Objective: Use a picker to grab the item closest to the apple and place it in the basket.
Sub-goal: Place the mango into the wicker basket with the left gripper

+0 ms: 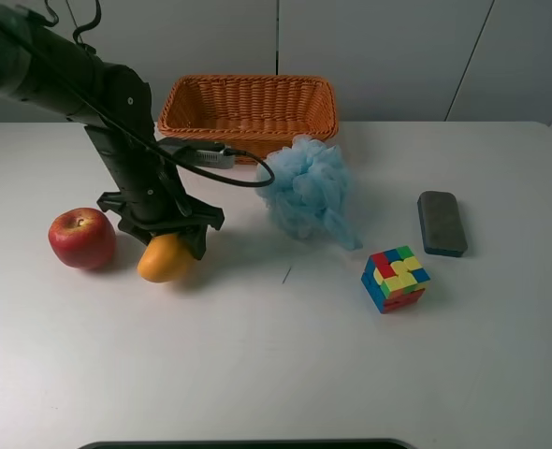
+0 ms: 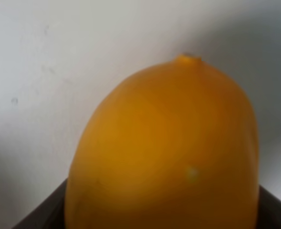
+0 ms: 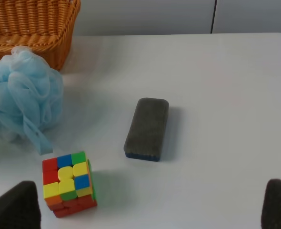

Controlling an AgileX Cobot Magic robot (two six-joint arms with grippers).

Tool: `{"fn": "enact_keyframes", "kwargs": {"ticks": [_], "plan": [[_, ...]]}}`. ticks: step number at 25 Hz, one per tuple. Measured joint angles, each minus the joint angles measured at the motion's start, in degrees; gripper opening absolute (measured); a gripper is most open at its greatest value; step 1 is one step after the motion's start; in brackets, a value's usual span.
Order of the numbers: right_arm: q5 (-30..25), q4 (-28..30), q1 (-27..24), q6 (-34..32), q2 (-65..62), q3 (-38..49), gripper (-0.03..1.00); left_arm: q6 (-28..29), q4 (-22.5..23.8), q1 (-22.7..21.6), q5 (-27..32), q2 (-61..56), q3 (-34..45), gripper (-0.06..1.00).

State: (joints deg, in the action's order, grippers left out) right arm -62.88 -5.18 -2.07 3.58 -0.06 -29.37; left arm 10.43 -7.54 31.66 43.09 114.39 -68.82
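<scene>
A red apple [image 1: 81,238] sits on the white table at the left. Right beside it lies an orange-yellow lemon-shaped fruit [image 1: 164,259]. My left gripper [image 1: 167,230] is down over the fruit with its jaws at the fruit's sides. In the left wrist view the fruit [image 2: 164,148] fills the frame between the dark fingers [image 2: 38,215]. The wicker basket [image 1: 248,105] stands at the back, behind the arm. My right gripper [image 3: 150,210] is open and empty, its pads [image 3: 14,206] wide apart; it is out of the exterior view.
A blue bath pouf [image 1: 309,190] lies in front of the basket's right end. A coloured puzzle cube [image 1: 394,278] and a dark grey eraser block [image 1: 442,223] lie at the right. A cable [image 1: 210,168] loops from the left arm.
</scene>
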Motion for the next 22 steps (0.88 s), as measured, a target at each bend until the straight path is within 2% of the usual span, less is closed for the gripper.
{"fn": "enact_keyframes", "kwargs": {"ticks": [4,9,12,22], "plan": [[0.0,0.0,0.0,0.0,0.0,0.0,0.7,0.0,-0.12,0.0,7.45,-3.61,-6.87,0.58],[0.0,0.0,0.0,0.0,0.0,0.0,0.7,0.0,0.99,0.0,20.28,-3.99,-20.55,0.58],[0.0,0.0,0.0,0.0,0.0,0.0,0.7,0.0,3.1,0.0,25.25,-2.29,-29.3,0.58],[0.0,0.0,0.0,0.0,0.0,0.0,0.7,-0.78,10.61,-0.24,26.66,15.1,-58.78,0.58]]}}
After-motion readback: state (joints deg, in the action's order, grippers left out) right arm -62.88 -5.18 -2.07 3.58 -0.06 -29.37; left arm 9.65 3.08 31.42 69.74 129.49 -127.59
